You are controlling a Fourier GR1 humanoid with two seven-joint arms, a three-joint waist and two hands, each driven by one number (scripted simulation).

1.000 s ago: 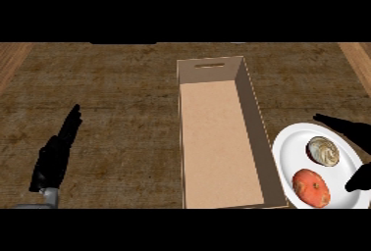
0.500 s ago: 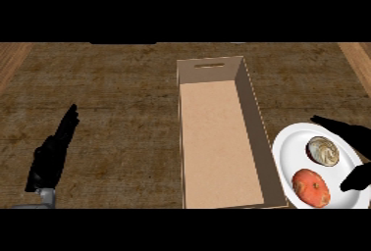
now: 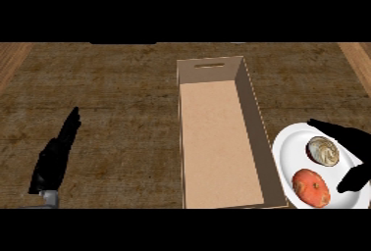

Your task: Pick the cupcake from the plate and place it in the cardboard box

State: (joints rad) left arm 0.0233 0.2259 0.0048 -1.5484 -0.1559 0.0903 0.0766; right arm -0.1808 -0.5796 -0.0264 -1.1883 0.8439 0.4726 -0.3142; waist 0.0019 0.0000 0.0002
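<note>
A cupcake [image 3: 323,150] with swirled pale frosting sits on the white plate [image 3: 293,147] at the lower right. My right hand [image 3: 351,142] is at the plate's right side, fingers curving over the cupcake's far side and the thumb [image 3: 355,179] below it, not touching it. The hand stands open around the cupcake. A long cardboard box [image 3: 217,132] lies open-topped and empty just left of the plate. My left hand [image 3: 54,154] rests open at the lower left, fingers straight.
A round orange-red fruit [image 3: 311,187] lies on the same plate, in front of the cupcake. The box's tall right wall [image 3: 258,132] stands between the plate and the box floor. The counter's top is dark wood grain.
My right hand has crept a little left and down, closer round the cupcake. The left hand, box and plate have not moved.
</note>
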